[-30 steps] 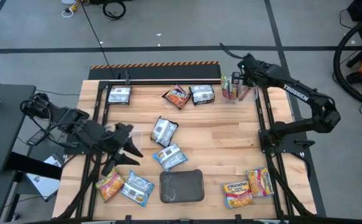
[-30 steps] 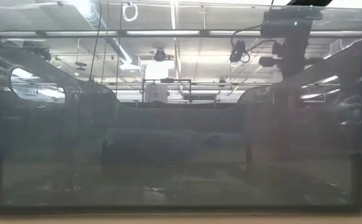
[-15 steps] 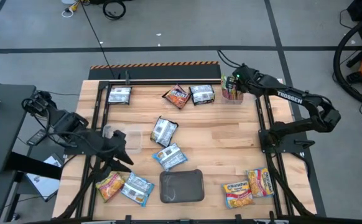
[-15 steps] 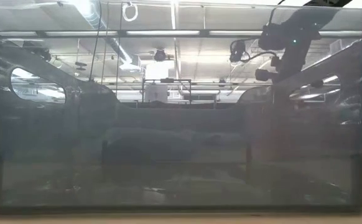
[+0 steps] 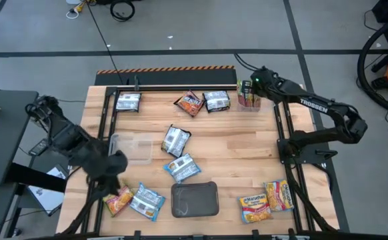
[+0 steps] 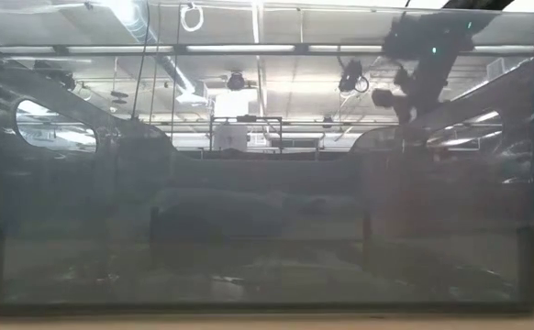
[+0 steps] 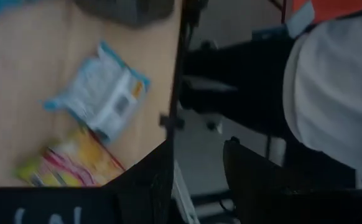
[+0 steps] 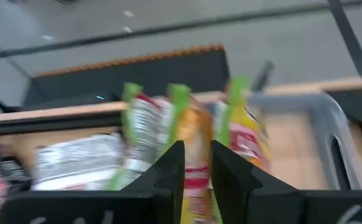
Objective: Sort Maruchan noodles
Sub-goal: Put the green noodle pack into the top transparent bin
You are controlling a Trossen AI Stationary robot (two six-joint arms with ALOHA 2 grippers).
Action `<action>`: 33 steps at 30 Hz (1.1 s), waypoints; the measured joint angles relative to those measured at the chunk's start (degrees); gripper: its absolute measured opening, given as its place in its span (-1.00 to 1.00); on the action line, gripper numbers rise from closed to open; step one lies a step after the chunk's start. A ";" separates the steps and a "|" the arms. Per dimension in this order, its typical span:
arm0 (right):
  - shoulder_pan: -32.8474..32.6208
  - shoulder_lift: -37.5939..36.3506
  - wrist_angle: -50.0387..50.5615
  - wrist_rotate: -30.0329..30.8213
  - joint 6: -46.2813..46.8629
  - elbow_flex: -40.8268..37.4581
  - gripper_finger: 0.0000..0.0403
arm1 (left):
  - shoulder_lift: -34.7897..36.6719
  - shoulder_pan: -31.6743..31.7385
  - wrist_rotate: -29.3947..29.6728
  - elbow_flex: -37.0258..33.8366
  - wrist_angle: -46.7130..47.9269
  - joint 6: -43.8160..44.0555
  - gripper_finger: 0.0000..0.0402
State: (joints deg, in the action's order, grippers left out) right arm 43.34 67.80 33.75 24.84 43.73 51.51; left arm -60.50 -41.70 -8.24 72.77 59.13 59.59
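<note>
Both arms are matte black, built of rounded joint housings linked by slim straight segments. The right arm [image 5: 317,107] carries white "TROSSEN" lettering along its forearm link, and a small green light glows near its wrist. Its pincer [image 8: 196,168] ends in two flat, dark, angular fingers. The left arm [image 5: 74,143] is bulkier at its joints, with thin black cables looping near its base; its pincer [image 7: 196,171] has similarly dark, blunt fingers.

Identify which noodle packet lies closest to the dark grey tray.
The blue-white packet just above the dark grey tray, nearly touching its top edge. The other blue-white one lies farther off to the tray's left, beside the yellow-orange packet.
</note>
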 joint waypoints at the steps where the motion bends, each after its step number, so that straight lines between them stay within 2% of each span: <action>1: -0.85 -0.63 -0.87 0.30 -0.99 0.24 -0.58 | -0.27 -1.72 0.03 0.00 0.01 2.32 -0.28; 5: -7.16 -4.07 -6.01 3.44 -5.32 0.73 -0.51 | -2.74 -10.36 0.20 -0.02 -0.13 12.83 -0.28; 9: -18.03 -5.28 -12.51 8.89 -11.00 0.76 -0.49 | -6.84 -16.99 -1.29 -0.02 -0.13 21.37 -0.28; 12: -25.91 -5.14 -18.51 14.06 -15.86 0.76 -0.49 | -10.30 -20.00 -1.00 -0.04 -0.01 24.78 -0.28; 15: -32.39 -4.71 -25.15 17.69 -21.73 0.76 -0.49 | -13.90 -22.00 0.34 -0.07 1.75 23.88 -0.27; 18: -36.63 -4.74 -30.67 19.57 -28.07 0.76 -0.49 | -16.65 -22.84 3.79 -0.09 4.35 17.66 -0.24; 20: -38.44 -5.14 -32.04 20.58 -30.45 0.76 -0.49 | -17.67 -22.79 4.03 -0.09 4.62 11.91 -0.22; 23: -40.19 -6.08 -31.56 20.78 -30.85 1.73 -0.49 | -17.76 -21.23 4.18 -0.09 6.75 4.02 -0.20; 26: -41.55 -6.63 -31.50 20.77 -31.25 2.42 -0.49 | -18.09 -19.51 6.81 -0.09 11.16 -7.01 -0.19; 30: -43.79 -7.07 -31.16 20.61 -31.88 2.53 -0.49 | -20.64 -11.68 4.45 -0.31 14.75 -24.75 -0.19; 33: -46.18 -7.12 -31.06 20.53 -31.88 2.55 -0.49 | -20.51 -4.62 1.54 -4.24 11.49 -33.10 -0.19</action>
State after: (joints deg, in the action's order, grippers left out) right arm -2.84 60.69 2.68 45.38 11.85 54.06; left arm -81.01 -46.32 -6.70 68.54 70.62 26.49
